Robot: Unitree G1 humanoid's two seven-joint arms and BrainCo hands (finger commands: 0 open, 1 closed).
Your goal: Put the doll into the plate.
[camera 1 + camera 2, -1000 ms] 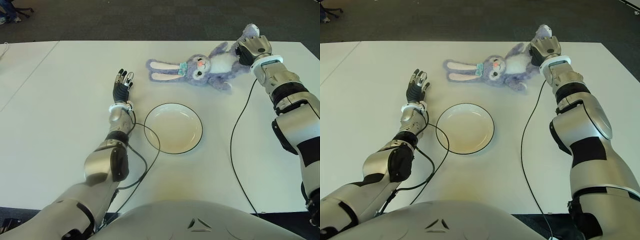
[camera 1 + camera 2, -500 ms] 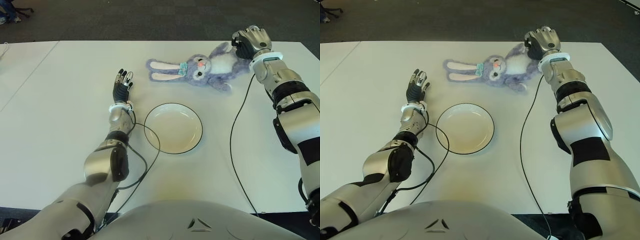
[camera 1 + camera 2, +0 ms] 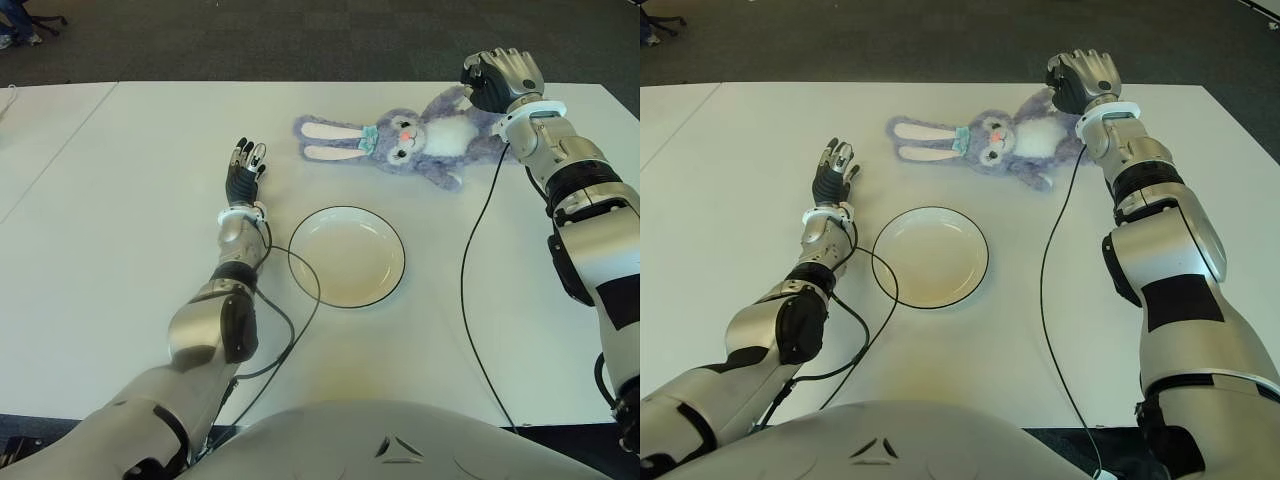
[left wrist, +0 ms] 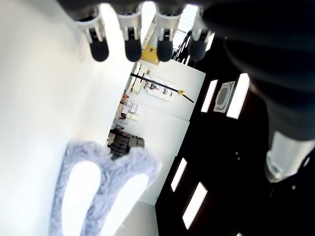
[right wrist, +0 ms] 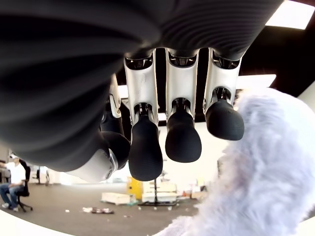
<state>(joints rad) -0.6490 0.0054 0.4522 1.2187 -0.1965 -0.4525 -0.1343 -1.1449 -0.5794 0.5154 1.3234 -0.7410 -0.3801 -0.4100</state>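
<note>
— Where's the doll relative to the plate?

— I see it lying flat on the bench beyond the plate, ears pointing toward my left. My right hand is at its far end, fingers curled, fur just beside them; I can't confirm a grip.

— And the other?

— My left hand shows left of the plate, fingers straight, holding nothing.
</note>
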